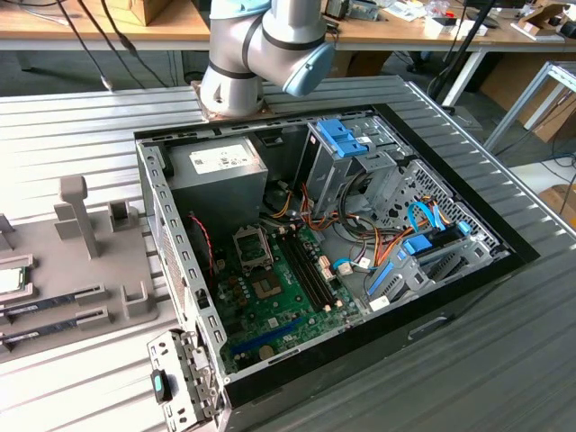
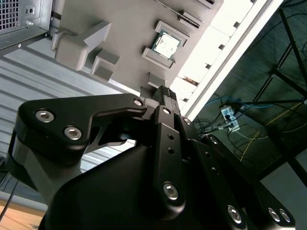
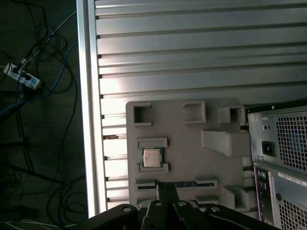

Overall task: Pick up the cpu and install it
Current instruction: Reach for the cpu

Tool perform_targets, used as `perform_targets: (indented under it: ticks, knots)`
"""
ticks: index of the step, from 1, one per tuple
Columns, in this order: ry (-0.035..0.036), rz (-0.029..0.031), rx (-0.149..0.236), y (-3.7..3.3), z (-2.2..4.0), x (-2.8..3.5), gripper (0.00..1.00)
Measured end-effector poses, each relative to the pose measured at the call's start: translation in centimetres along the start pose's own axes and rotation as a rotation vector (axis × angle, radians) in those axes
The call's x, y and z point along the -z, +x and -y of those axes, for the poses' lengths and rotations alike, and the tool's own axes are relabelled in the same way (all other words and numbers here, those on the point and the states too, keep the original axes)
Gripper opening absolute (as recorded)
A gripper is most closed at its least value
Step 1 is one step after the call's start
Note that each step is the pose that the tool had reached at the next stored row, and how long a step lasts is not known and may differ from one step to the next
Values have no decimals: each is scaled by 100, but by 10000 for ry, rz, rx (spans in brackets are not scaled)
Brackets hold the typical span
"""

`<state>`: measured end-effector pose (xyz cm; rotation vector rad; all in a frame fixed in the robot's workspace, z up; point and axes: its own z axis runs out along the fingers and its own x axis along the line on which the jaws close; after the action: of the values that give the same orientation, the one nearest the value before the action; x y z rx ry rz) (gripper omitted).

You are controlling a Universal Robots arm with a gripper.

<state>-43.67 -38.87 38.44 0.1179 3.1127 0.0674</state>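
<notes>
The cpu [image 3: 152, 157], a small silvery square with a thin green edge, lies flat in a holder on the grey fixture tray [image 3: 187, 143]. It also shows at the exterior view's left edge, cpu [image 1: 9, 279], and in the second wrist view, cpu [image 2: 165, 44]. My gripper [image 3: 165, 188] hangs well above the tray, beside the cpu and apart from it. Its black fingers stand together with nothing between them; gripper [image 2: 165, 92] looks the same in the second wrist view. The open socket [image 1: 252, 247] sits on the green motherboard [image 1: 279, 297] inside the case.
The open computer case [image 1: 360, 270] lies on the ribbed metal table [image 1: 81, 117], with a grey power supply [image 1: 220, 166], drive cages and cables inside. Memory sticks [image 1: 54, 301] rest in the tray's slots. Past the table's edge [image 3: 86, 120] are floor cables.
</notes>
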Motion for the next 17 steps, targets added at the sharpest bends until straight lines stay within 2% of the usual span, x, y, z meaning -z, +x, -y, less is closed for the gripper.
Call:
perform_targets:
  ticks: [17]
  knots:
    - [-1, 2, -1, 6, 9, -231, 11]
